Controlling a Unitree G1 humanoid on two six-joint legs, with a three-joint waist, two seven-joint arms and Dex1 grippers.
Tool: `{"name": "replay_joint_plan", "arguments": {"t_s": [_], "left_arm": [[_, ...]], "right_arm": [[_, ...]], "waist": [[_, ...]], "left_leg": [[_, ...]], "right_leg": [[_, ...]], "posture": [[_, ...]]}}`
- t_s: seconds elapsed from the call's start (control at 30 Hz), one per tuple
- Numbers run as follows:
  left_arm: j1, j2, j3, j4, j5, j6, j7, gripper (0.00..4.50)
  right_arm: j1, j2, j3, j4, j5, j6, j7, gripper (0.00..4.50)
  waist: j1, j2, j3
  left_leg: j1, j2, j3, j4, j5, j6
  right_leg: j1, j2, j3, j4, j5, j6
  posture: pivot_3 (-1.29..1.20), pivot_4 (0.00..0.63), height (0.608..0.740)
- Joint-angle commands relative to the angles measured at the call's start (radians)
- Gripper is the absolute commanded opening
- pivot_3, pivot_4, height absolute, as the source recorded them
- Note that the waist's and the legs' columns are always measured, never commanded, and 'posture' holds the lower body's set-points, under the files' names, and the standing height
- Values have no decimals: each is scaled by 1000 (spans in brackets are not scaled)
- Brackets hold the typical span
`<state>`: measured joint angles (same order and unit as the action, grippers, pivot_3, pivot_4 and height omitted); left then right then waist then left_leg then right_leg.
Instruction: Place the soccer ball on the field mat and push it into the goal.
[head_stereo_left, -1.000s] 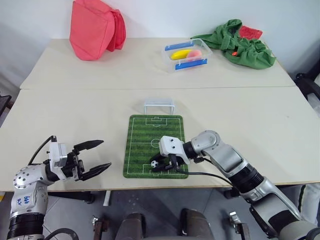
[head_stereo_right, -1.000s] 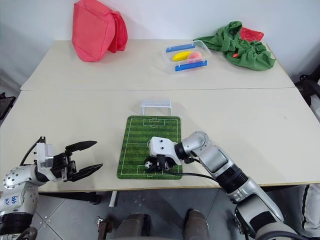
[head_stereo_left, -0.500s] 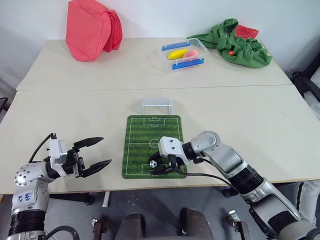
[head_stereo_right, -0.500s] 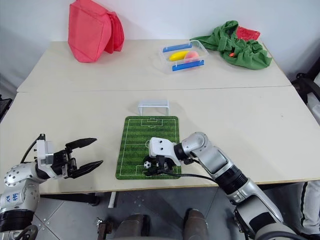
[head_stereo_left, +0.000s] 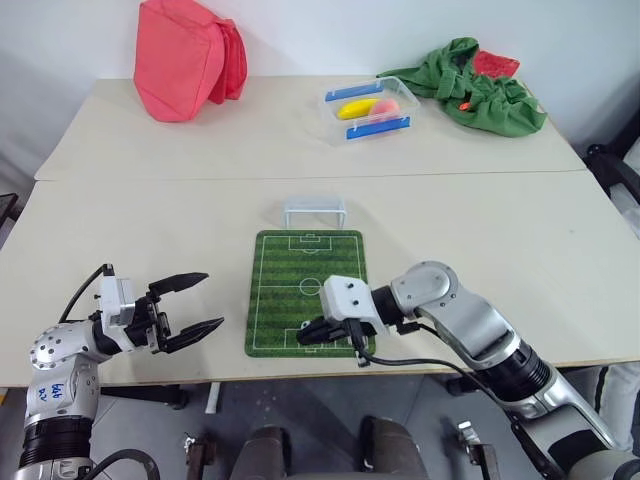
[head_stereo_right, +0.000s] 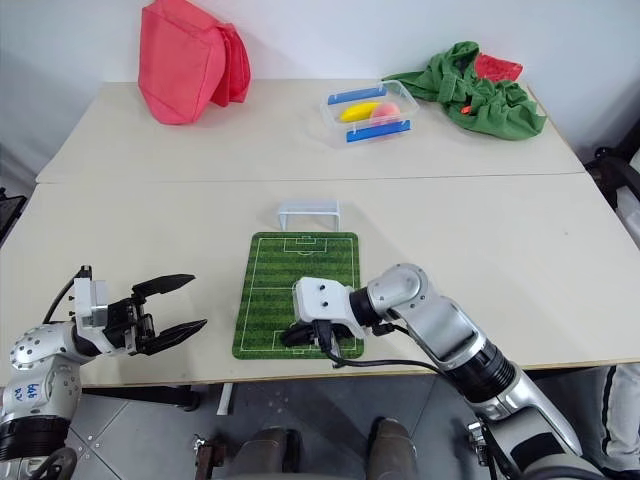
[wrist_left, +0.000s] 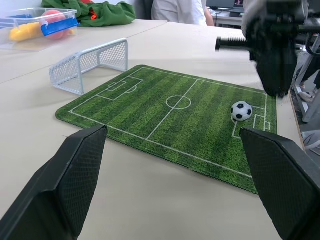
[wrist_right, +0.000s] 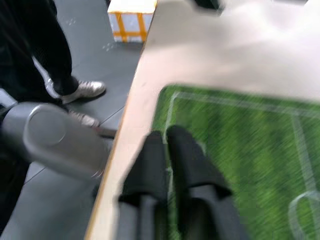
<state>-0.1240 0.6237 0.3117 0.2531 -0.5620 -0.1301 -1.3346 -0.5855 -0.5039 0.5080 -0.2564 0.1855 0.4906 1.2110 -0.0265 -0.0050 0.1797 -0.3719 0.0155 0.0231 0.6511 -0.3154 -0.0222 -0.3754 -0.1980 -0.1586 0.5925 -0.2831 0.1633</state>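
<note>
On your tabletop (head_stereo_left: 520, 230), right fingers (head_stereo_left: 305, 333) pinched together over the mat (head_stereo_left: 310, 270), ball (wrist_left: 241, 110) beside them; left fingers (head_stereo_left: 195, 306) wide.

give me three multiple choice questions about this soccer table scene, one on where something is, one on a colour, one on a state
1. Where is the soccer ball?
A. on the field mat
B. inside the goal
C. in the clear tub

2. What colour is the bag at the table's far left?
A. blue
B. red
C. yellow

3. The right end effector is:
A. wide open
B. shut on the ball
C. shut, empty

Answers: 1 A, the ball rests on the mat's near end. 2 B, the bag is red. 3 C, its fingers meet with nothing between.
</note>
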Motion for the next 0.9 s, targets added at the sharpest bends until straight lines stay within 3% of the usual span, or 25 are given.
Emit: {"name": "replay_joint_plan", "arguments": {"t_s": [0.03, 0.5, 0.73, 0.9], "left_arm": [[11, -7, 3, -16, -19, 3, -12, 4500], [-5, 7, 9, -16, -18, 22, -23, 4500], [-118, 16, 31, 75, -14, 8, -15, 4500], [-161, 19, 28, 119, -2, -9, -15, 4500]], "right_arm": [[16, 0, 17, -69, 14, 18, -3, 53], [11, 110, -24, 169, -14, -53, -109, 53], [-235, 160, -238, 523, -46, -199, -310, 53], [-343, 150, -360, 583, -15, -220, -355, 53]], "waist": [[-2, 0, 0], [-1, 0, 0], [-3, 0, 0], [-6, 0, 0]], "left_leg": [[0, 0, 0, 0, 0, 0], [0, 0, 0, 0, 0, 0], [0, 0, 0, 2, 0, 0], [0, 0, 1, -3, 0, 0]], "right_leg": [[0, 0, 0, 0, 0, 0], [0, 0, 0, 0, 0, 0], [0, 0, 1, 2, 0, -1], [-1, 1, 0, 0, 0, -1]], "posture": [[0, 150, 740], [0, 150, 740], [0, 150, 740], [0, 150, 740]]}}
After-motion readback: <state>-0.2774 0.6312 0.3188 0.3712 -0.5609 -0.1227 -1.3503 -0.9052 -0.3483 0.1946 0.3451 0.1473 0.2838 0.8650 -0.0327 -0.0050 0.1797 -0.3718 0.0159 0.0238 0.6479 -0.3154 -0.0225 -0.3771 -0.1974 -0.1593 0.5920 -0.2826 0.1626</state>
